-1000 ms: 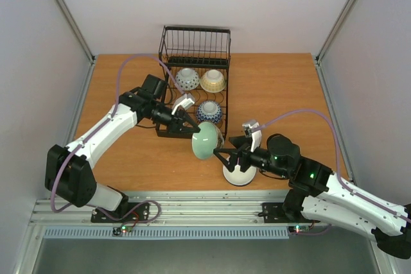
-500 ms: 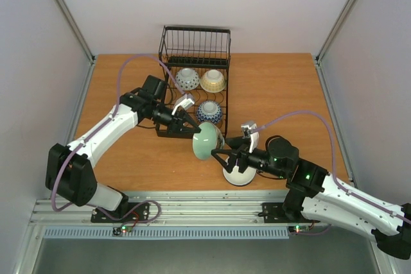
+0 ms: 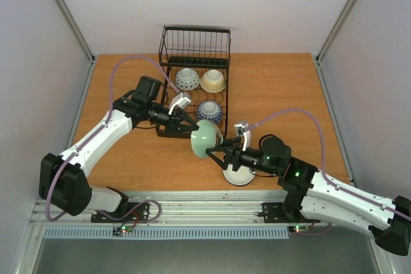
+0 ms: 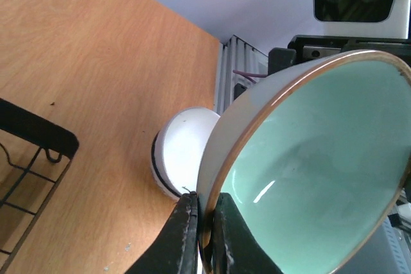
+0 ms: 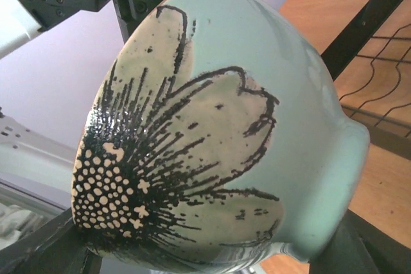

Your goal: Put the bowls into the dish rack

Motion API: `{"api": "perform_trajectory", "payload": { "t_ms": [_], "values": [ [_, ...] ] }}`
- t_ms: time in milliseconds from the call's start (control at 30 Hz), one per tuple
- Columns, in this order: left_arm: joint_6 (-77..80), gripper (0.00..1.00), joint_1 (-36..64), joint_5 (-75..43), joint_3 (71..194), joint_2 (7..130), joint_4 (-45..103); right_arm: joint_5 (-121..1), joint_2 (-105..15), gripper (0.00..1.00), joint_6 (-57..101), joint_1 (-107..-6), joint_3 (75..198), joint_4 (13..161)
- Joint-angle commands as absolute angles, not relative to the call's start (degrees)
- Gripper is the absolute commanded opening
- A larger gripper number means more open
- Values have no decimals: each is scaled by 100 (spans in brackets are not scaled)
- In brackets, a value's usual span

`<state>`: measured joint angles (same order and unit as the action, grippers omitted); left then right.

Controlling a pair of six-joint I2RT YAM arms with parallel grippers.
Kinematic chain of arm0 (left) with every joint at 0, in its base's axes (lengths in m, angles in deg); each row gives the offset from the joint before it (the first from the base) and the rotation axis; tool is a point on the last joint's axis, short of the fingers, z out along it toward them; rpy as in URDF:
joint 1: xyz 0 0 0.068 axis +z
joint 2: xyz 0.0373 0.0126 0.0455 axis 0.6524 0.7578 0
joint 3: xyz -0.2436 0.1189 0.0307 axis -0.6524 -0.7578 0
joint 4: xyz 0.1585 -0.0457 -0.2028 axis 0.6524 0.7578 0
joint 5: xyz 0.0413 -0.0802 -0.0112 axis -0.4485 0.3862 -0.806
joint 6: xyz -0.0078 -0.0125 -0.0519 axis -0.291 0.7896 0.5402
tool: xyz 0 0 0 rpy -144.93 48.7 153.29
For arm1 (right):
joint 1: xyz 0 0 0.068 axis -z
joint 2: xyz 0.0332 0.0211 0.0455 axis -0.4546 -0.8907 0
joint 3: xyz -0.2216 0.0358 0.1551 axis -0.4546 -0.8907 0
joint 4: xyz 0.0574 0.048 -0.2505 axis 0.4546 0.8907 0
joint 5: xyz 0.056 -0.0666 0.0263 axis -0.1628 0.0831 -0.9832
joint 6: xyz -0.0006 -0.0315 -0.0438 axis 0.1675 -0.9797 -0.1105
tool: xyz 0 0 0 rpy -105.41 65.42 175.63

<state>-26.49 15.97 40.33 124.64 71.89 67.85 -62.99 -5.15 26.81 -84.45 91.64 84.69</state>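
A celadon green bowl [image 3: 204, 138] with a black flower on its outside hangs on its side above the table, just in front of the dish rack [image 3: 168, 129]. My left gripper [image 3: 194, 131] is shut on its rim, one finger inside and one outside [image 4: 204, 213]. My right gripper [image 3: 215, 156] stands open with its fingers on either side of the bowl's base [image 5: 205, 248]; whether they touch it I cannot tell. A white bowl [image 3: 239, 174] lies upside down on the table beneath. Three patterned bowls stand in the rack: blue-and-white [image 3: 187, 79], cream [image 3: 213, 81], dark blue [image 3: 209, 111].
The rack's taller wire basket [image 3: 194, 46] stands at its far end. Its near corner [image 4: 32, 136] is close to the left of the held bowl, and its wires [image 5: 379, 43] show behind the bowl. Grey walls close in the table on both sides.
My right gripper has pushed left and forward round the green bowl's base, and its fingers have narrowed a little. The left arm has kept the bowl almost in place.
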Motion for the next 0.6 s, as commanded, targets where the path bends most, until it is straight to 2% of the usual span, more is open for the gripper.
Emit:
{"api": "perform_trajectory", "payload": {
  "t_ms": [0, 267, 367, 500, 567],
  "values": [
    [-2444, 1, 1581, 4312, 12463, 7069, 6340, -6589, -628, 61, 2769, -8470, 9134, 7817],
    [-2432, 1, 1585, 4101, 12433, 7077, 6300, -6433, -599, 4, 2692, -8470, 9206, 7999],
    [-2416, 4, 1585, 3836, 12428, 7039, 6285, -6249, -589, 2, 2565, -8470, 9353, 8349],
    [-2406, 27, 1583, 3059, 12335, 6852, 6157, -5852, -688, 1, 2205, -8470, 9792, 9251],
    [-2349, 35, 1585, 2539, 12223, 6683, 5996, -5668, -794, 1, 1978, -8470, 10062, 9595]
  ]
}}
